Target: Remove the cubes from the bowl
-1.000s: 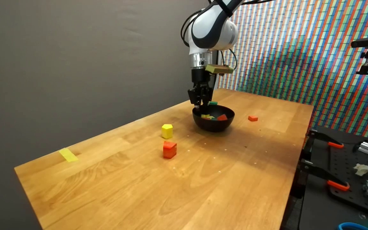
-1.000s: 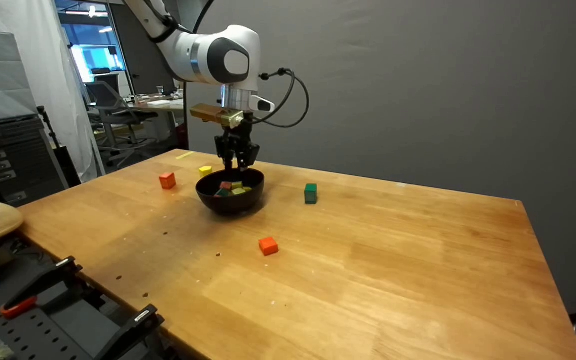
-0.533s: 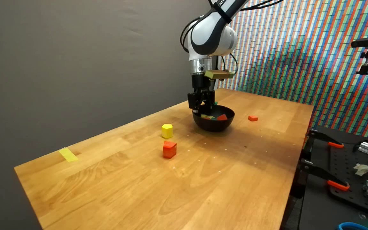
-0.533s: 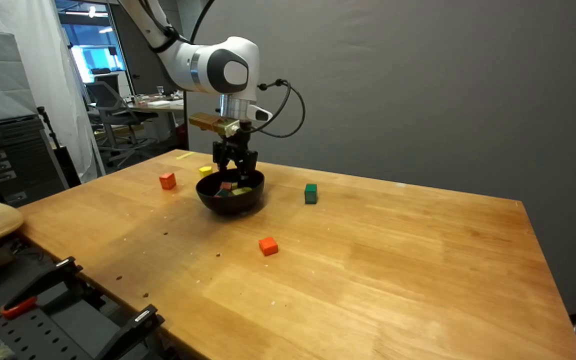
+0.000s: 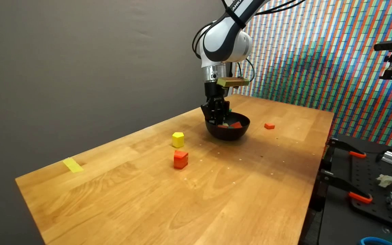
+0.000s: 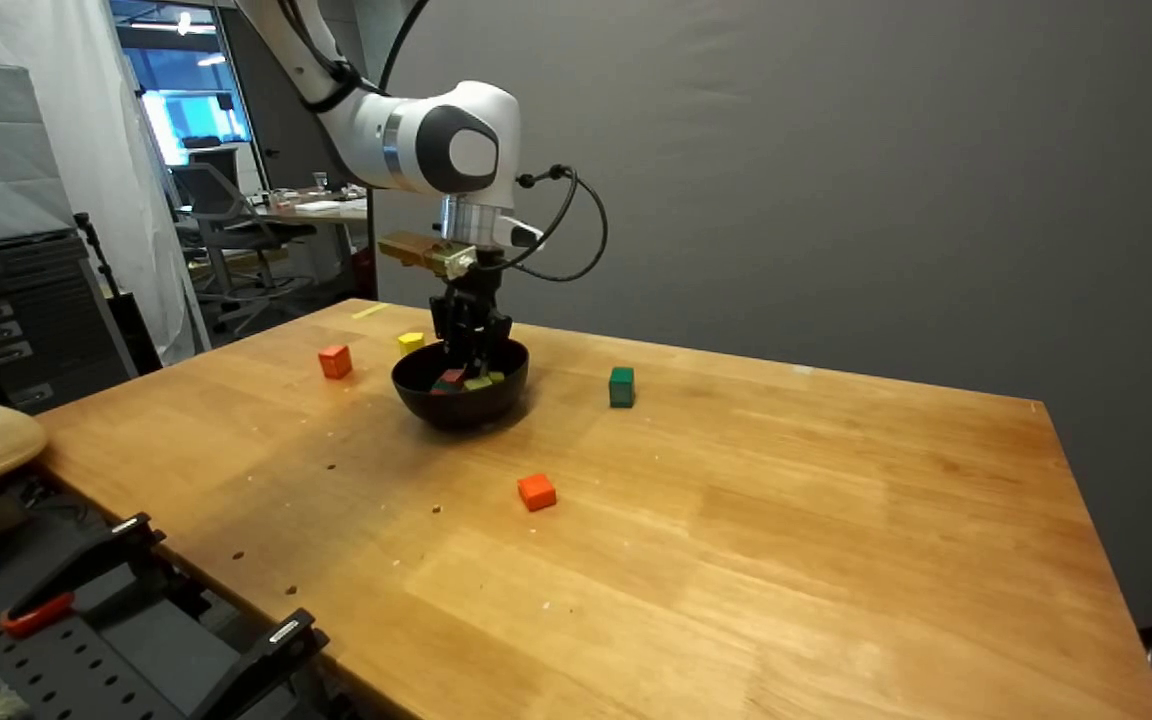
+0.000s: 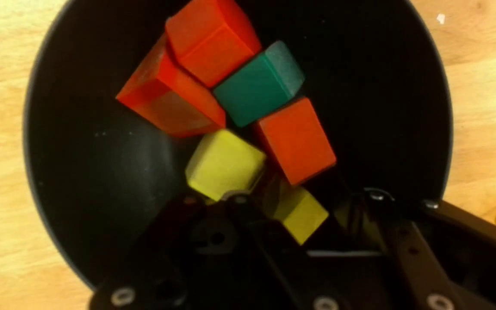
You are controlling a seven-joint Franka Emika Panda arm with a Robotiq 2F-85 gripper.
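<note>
The black bowl (image 5: 231,135) stands on the table and also shows in an exterior view (image 6: 461,408) and the wrist view (image 7: 140,168). In it lie red-orange cubes (image 7: 213,47) (image 7: 175,103) (image 7: 297,140), a green cube (image 7: 256,88) and yellow cubes (image 7: 226,163) (image 7: 302,213). My gripper (image 7: 304,206) points down inside the bowl, partly open, with one yellow cube between its fingers. A gap shows between this cube and the right finger. The gripper shows in both exterior views (image 5: 216,119) (image 6: 476,362); its fingertips are hidden there by the rim or cubes.
A yellow block (image 5: 178,140) and red blocks (image 5: 181,160) (image 5: 269,126) sit on the table around the bowl. A green block (image 6: 621,388) stands beyond it. A flat yellow strip (image 5: 72,164) lies near a corner. Black clamps (image 5: 345,187) are at the table's side.
My gripper has come down from above the rim into the bowl. Its fingers have drawn closer together over the last half second. The bowl and the blocks outside it have not moved.
</note>
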